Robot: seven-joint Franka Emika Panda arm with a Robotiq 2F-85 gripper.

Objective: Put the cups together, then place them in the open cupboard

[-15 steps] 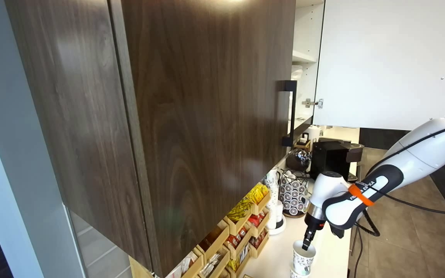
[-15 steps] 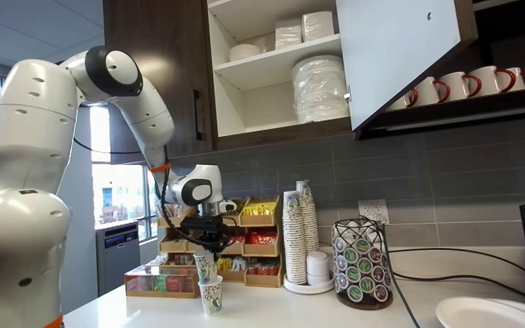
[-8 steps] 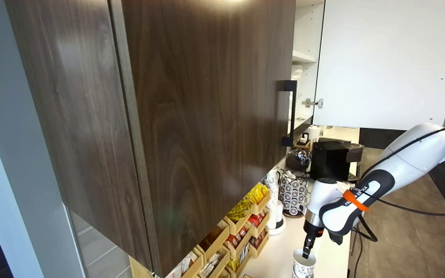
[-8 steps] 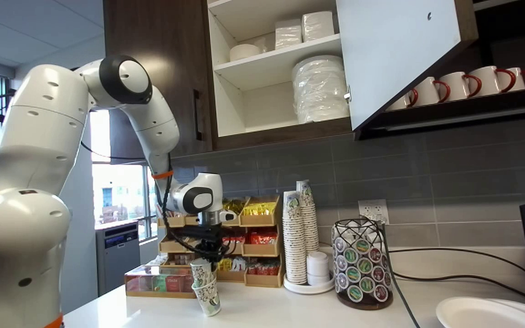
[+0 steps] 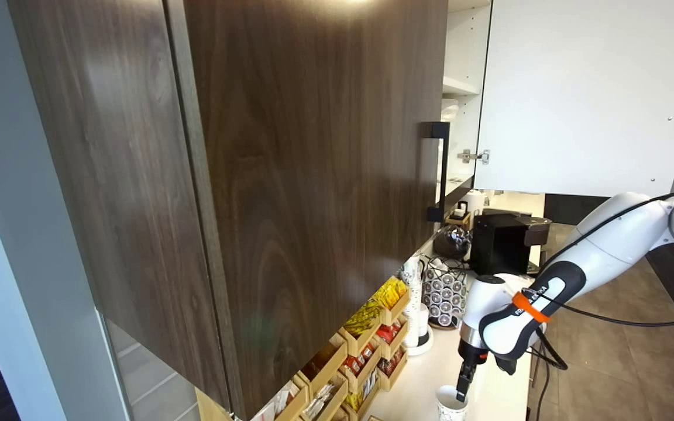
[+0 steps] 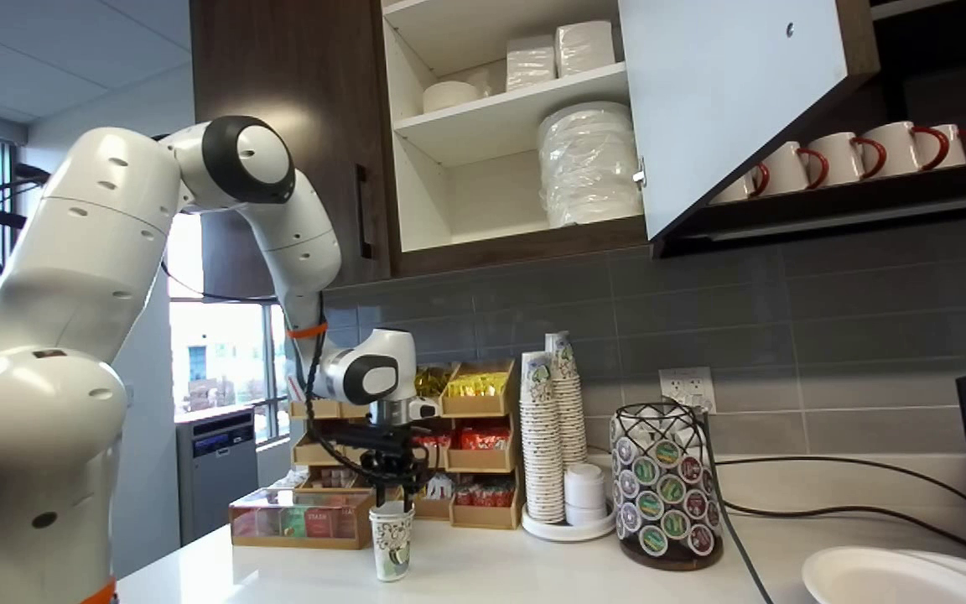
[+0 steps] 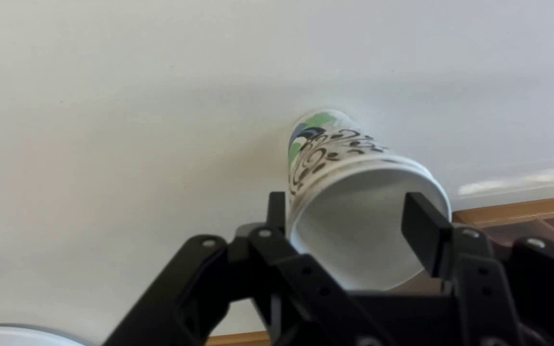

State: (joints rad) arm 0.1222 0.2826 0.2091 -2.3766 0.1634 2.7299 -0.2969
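Observation:
The cups [image 6: 392, 545] are patterned paper cups, one nested in the other, standing upright on the white counter. Two rims lie close together at the top; the inner cup's sides are hidden. Both exterior views show them, and the wrist view looks into the mouth of the inner cup [image 7: 354, 230]. My gripper [image 7: 346, 216] stands open over the rim, one finger outside the wall and the other above or inside the mouth. In an exterior view the gripper [image 6: 394, 497] points down at the stack. Above the counter is the open cupboard [image 6: 483, 201], with pale shelves.
A tea box [image 6: 303, 520] and wooden bins [image 6: 480, 405] stand close to the cups. Further along are tall cup stacks [image 6: 543, 461], a pod rack [image 6: 666, 495] and white plates [image 6: 885, 579]. The cupboard door [image 6: 726, 101] swings out; wrapped plates [image 6: 588, 168] fill one shelf side.
The gripper came down, pushing the upper cup into the lower one while the stack tilted. Now the jaws have opened, and the nested cups stand upright.

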